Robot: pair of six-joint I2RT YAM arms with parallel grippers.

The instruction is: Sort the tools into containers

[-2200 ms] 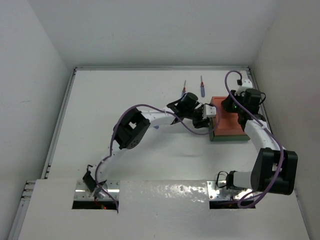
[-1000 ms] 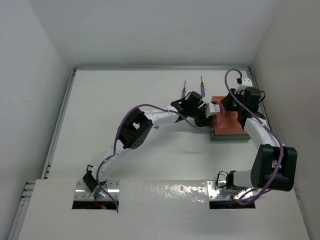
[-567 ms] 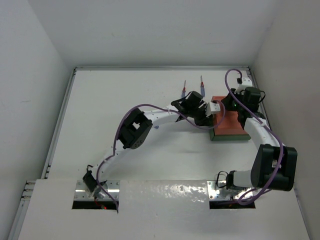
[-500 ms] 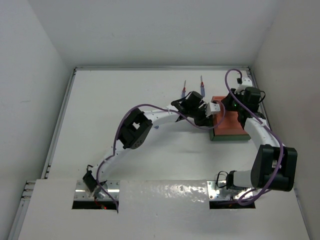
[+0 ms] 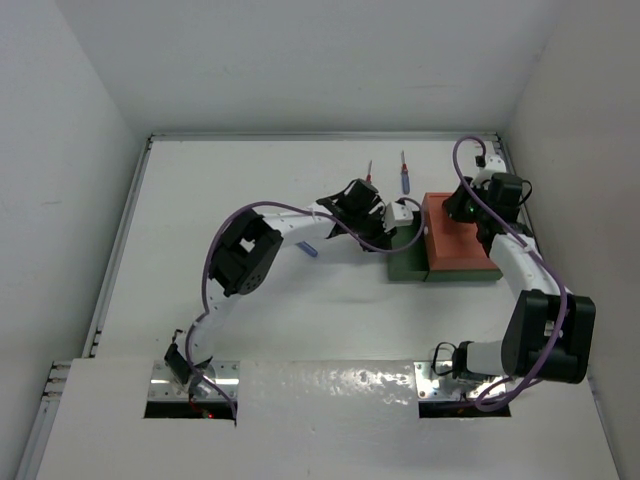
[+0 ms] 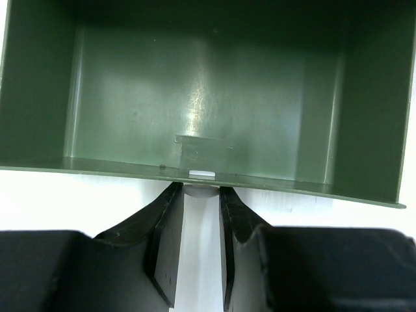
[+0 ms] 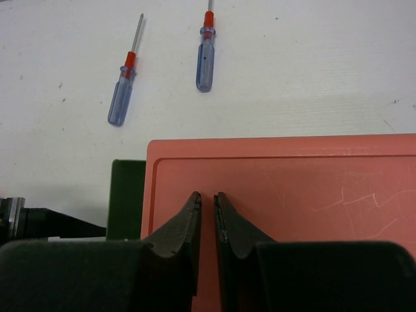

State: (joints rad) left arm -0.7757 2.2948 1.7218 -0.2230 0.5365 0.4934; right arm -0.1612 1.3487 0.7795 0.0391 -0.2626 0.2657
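My left gripper (image 5: 397,228) (image 6: 200,190) is shut on the knob of the dark green drawer (image 5: 406,264) (image 6: 195,97), whose inside is empty. The orange-red tray (image 5: 460,245) (image 7: 312,195) lies flat, partly over the green drawer (image 7: 127,195). My right gripper (image 5: 451,214) (image 7: 208,197) is shut, its tips on the orange tray's left part. Two screwdrivers with blue-and-red handles (image 5: 368,175) (image 5: 404,175) lie on the table beyond the tray and drawer; they also show in the right wrist view (image 7: 121,97) (image 7: 205,62). No pliers are in view.
A small bluish thing (image 5: 308,247), perhaps the third screwdriver, lies by the left arm. White walls close the table at the back and both sides. The tray and drawer sit near the right wall.
My left gripper has drawn the green drawer to the left, out from under the orange tray, so green now shows beside it. The right gripper has stayed on the orange tray.
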